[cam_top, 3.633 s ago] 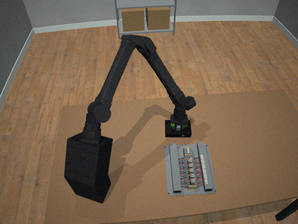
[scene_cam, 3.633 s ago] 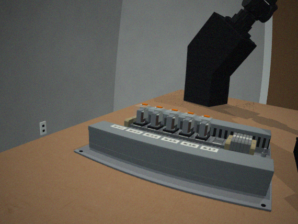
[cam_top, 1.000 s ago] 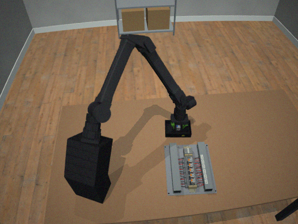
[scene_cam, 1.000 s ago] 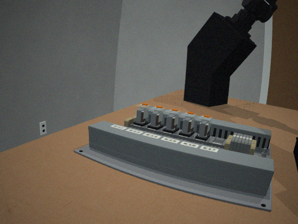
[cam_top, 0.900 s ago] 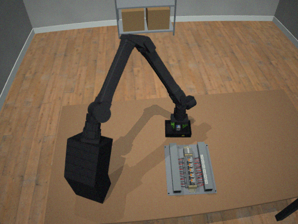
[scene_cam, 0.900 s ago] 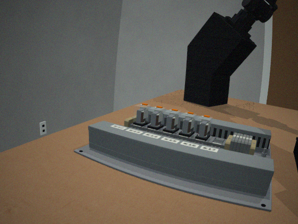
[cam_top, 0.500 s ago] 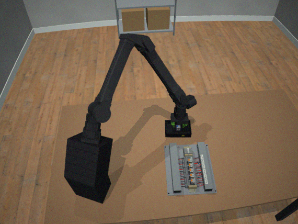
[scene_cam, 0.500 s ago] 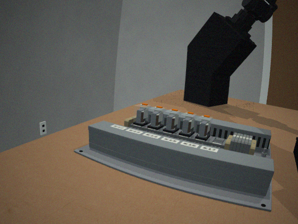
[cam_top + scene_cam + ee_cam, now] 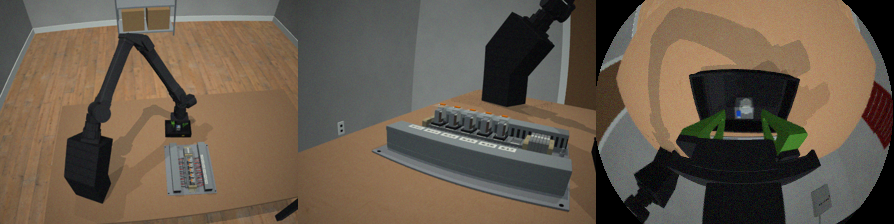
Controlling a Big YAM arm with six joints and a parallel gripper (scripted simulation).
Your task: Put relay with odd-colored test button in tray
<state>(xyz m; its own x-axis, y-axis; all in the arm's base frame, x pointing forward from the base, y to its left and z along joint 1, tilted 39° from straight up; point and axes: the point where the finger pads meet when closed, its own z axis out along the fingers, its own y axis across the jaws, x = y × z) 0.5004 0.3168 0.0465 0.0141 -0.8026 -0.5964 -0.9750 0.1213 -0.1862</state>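
Note:
The black tray (image 9: 178,135) (image 9: 703,99) stands open side up on the bench, just behind the relay panel (image 9: 170,183) (image 9: 481,162). The pulled relay (image 9: 178,127) (image 9: 745,106), grey with a blue test button, lies inside the tray. My gripper (image 9: 178,124) (image 9: 743,113) hangs over the tray with its green fingers open on either side of the relay and apart from it. Several relays with orange buttons (image 9: 190,167) (image 9: 470,120) sit in their sockets on the panel. One socket (image 9: 516,141) beside the terminal block is empty.
The arm's black base (image 9: 87,167) (image 9: 512,68) stands on the bench left of the panel. A shelf with two cardboard boxes (image 9: 145,18) is at the back wall. A dark bar (image 9: 286,210) shows at the bench's front right corner.

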